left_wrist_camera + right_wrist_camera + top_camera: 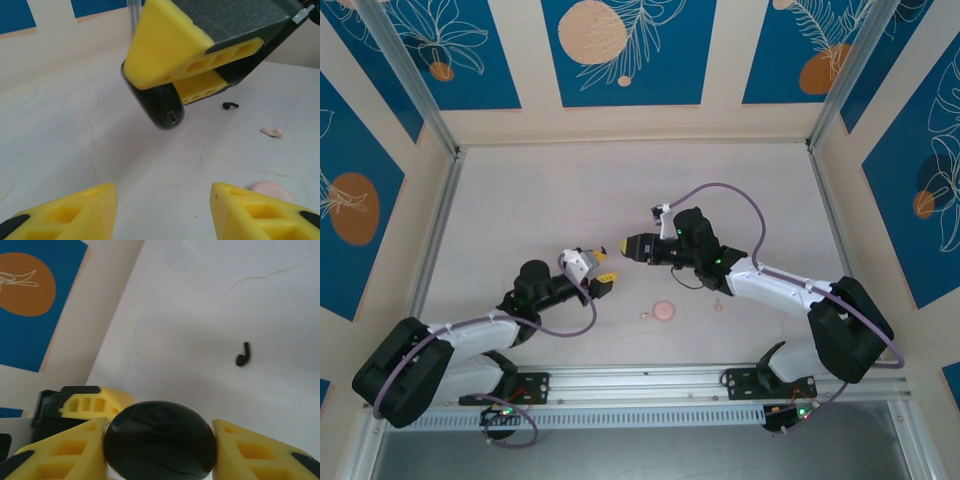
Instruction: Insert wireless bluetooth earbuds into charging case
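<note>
a small black stemmed earbud (230, 105) lies loose on the white table (550, 200), right by the left gripper's fingertip in the top view; the right wrist view finds it (242, 356) alone on bare surface. near it, a pale pink stemmed earbud (272, 132) lies on its side, also untouched. neither bud is in a case.

the round glossy black charging case (160, 440) is off the table, clamped between the yellow fingers of the right gripper (159, 427). from the left wrist view the case (162, 107) shows a small port on its lower rim.

the left gripper (162, 200) hovers just beside the right gripper (628, 248), its jaws spread with nothing between them. a pale pink round disc (272, 189) rests on the table by its right finger, near the table's front in the top view (663, 311).
</note>
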